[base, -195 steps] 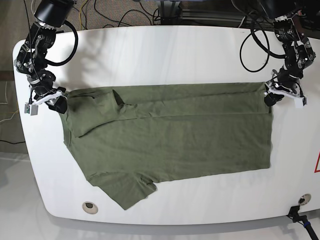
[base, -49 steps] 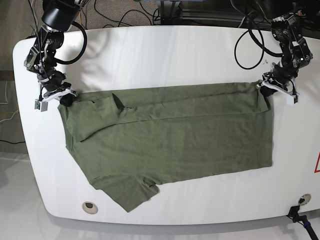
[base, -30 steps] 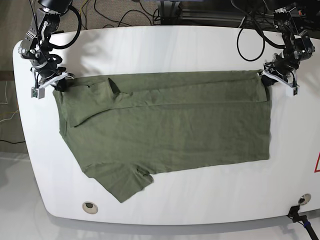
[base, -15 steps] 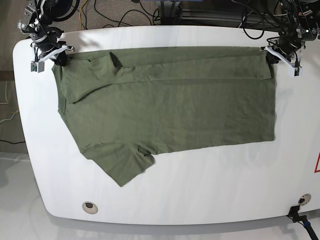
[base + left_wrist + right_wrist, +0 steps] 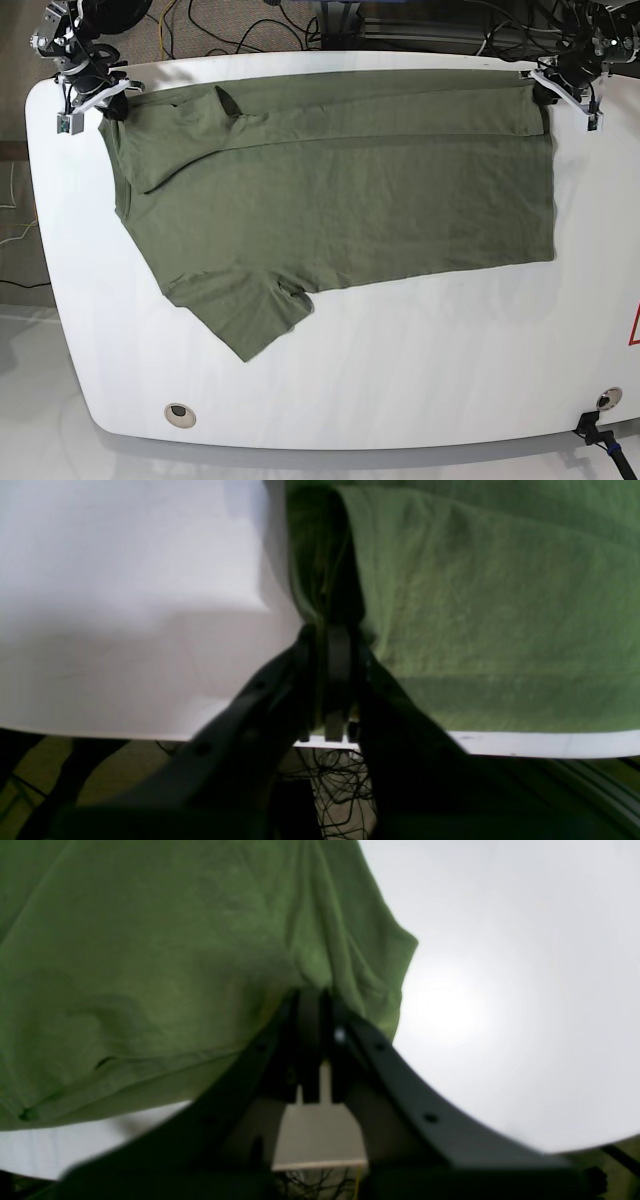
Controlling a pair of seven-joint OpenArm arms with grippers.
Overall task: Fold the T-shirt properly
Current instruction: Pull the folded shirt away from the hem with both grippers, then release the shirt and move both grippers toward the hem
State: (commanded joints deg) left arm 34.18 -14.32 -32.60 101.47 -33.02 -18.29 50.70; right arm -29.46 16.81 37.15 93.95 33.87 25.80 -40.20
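On our table [image 5: 400, 370]: 1 shirt [image 5: 350, 200] along the far edge, near side open; 2 grippers, left [image 5: 540, 97] and right [image 5: 118, 108], each pinching 1 far corner; cables [image 5: 250, 30] beyond.

Two black arms [image 5: 70, 45] [image 5: 597, 30], pale flecks and small silvery parts showing just behind each tool, black tapering fingers [image 5: 300, 1050], blurred in both wrist views, small pale grey block [image 5: 70, 123] beside the right tool [image 5: 117, 106]
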